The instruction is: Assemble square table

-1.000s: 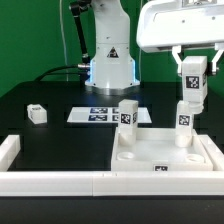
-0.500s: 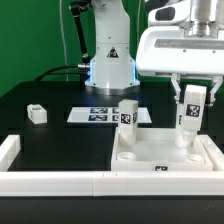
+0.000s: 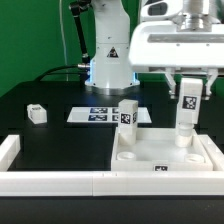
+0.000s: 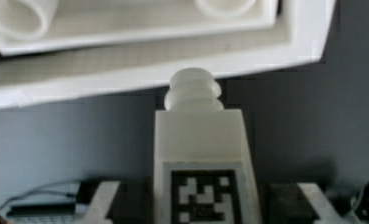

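Far L, small white part (image 3: 36, 113) lies on black worktop (image 3: 60, 135). At its 3 o'clock, marker board (image 3: 100, 115). 1st leg (image 3: 127, 114) stands upright in square top (image 3: 150, 152), 10 o'clock corner. Over 2 o'clock corner, end effector (image 3: 190, 90) pinches 3rd leg (image 3: 186, 120), vertical.

The arm's base (image 3: 110, 62) stands beyond the far edge of the square top (image 3: 190, 168). The white wrist block (image 3: 180, 45) hangs tilted above that top's far corner on the exterior view's right. The gripper (image 3: 188, 95) points down at a slant, its two fingers (image 3: 175, 86) closed on either side of an upright leg (image 3: 187, 122).
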{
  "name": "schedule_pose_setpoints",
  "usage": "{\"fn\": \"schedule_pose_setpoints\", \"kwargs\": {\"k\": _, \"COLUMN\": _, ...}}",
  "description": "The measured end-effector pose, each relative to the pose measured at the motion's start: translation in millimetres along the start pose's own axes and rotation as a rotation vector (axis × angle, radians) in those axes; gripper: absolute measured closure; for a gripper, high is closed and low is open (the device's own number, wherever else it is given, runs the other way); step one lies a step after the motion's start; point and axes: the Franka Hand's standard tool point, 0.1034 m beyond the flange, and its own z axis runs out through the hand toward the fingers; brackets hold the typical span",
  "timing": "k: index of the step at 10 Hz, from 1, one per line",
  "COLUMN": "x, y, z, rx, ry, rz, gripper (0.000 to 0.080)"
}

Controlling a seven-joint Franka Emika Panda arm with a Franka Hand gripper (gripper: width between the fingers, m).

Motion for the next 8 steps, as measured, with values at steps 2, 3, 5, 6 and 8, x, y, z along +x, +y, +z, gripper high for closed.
{"fn": "schedule_pose_setpoints", "kwargs": {"k": 2, "x": -12.5, "y": 2.3, "z": 17.5, "rx": 0.017, "ry": -0.002, "rz": 0.026, "gripper": 0.0512}}
{"fn": "schedule_pose_setpoints", "kwargs": {"k": 3, "x": -11.2, "y": -2.5, "z": 19.4, "rx": 0.021, "ry": -0.002, "rz": 0.023, "gripper": 0.0512}}
{"fn": "schedule_pose_setpoints", "kwargs": {"k": 5, "x": -21.3, "y": -5.6, "z": 26.9, "rx": 0.012, "ry": -0.017, "rz": 0.008, "gripper": 0.0512}}
{"fn": "schedule_pose_setpoints", "kwargs": {"k": 6, "x": -25.1, "y": -8.9, "z": 25.1, "rx": 0.017, "ry": -0.029, "rz": -0.026, "gripper": 0.0512}}
{"fn": "schedule_pose_setpoints", "kwargs": {"k": 8, "x": -37.2, "y": -10.6, "z": 22.7, "rx": 0.019, "ry": -0.055, "rz": -0.081, "gripper": 0.0512}}
